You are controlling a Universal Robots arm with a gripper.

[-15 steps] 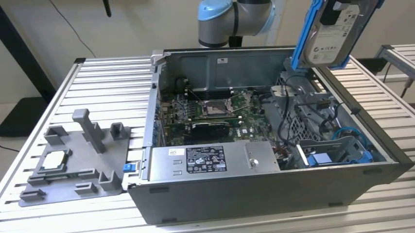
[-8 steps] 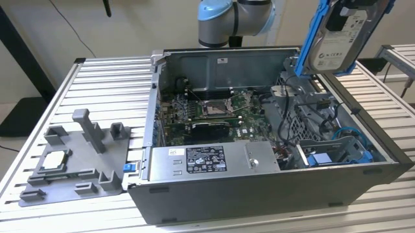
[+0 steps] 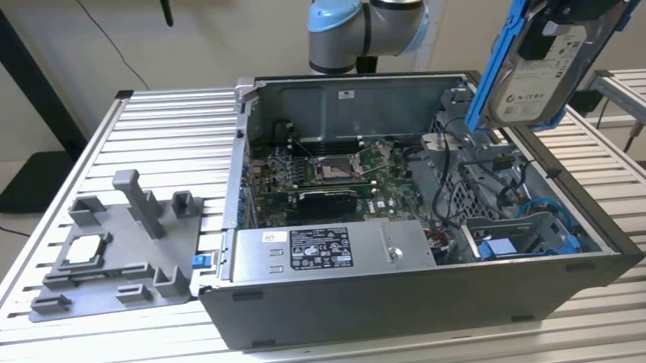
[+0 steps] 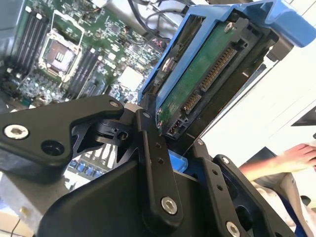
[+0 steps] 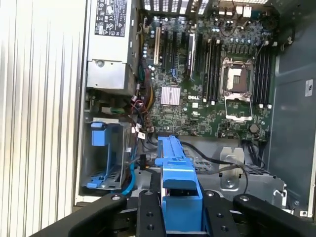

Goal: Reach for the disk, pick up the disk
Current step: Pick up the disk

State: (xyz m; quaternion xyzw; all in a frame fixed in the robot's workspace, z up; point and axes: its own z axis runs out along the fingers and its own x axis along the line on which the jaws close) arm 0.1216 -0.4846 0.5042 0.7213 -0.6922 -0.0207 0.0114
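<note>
The disk [image 3: 550,72], a silver hard drive with a white label in a bright blue frame, hangs in the air above the open computer case's corner on the exterior view's right. My gripper [image 3: 567,13] is shut on its upper end. In the second wrist view the disk [image 4: 197,84] shows its green circuit side and connector, with my gripper [image 4: 180,148] clamped on the blue frame between black fingers [image 4: 153,148]. The first wrist view looks down along the disk's blue frame [image 5: 175,168] held in my gripper [image 5: 180,210].
Below lies the open computer case [image 3: 404,302] with motherboard [image 5: 197,89], power supply [image 3: 323,249], cables and a drive bay holding a blue bracket [image 5: 98,138]. A grey fixture [image 3: 121,249] carrying a small chip sits on the slatted table [image 3: 162,128]. A person's hand [image 4: 296,155] is nearby.
</note>
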